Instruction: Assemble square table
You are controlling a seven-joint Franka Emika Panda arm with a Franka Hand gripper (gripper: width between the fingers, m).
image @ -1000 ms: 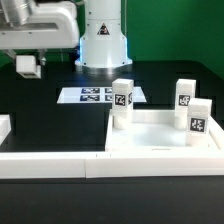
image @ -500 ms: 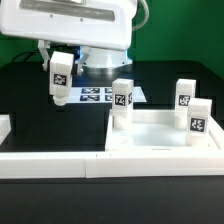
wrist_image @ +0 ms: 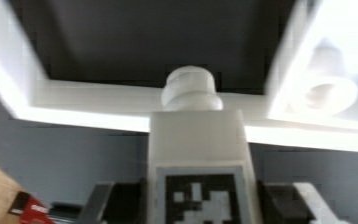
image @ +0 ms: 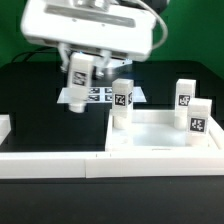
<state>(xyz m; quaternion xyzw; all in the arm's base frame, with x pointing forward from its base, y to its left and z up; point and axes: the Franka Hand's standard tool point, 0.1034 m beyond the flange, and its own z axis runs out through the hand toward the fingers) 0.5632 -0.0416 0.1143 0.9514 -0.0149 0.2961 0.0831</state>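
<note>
The square table panel (image: 160, 140) lies at the exterior view's right, white with a raised rim. Three white tagged legs stand upright on it: one at its far left corner (image: 122, 101) and two at the right (image: 185, 96) (image: 200, 119). My gripper (image: 78, 80) hangs above the black surface just left of the panel, shut on a fourth leg (image: 78, 76) that tilts slightly. In the wrist view this leg (wrist_image: 197, 130) juts out from between the dark fingers (wrist_image: 123, 205), tag toward the camera, over a blurred white rim (wrist_image: 87, 100).
The marker board (image: 104, 96) lies flat behind the held leg. A long white bar (image: 50, 166) runs across the black surface. The end of a white side wall shows at the exterior view's far left.
The arm has swung from the exterior view's far left toward the right and nearer to the panel, carrying the leg with it. The three standing legs have not moved.
</note>
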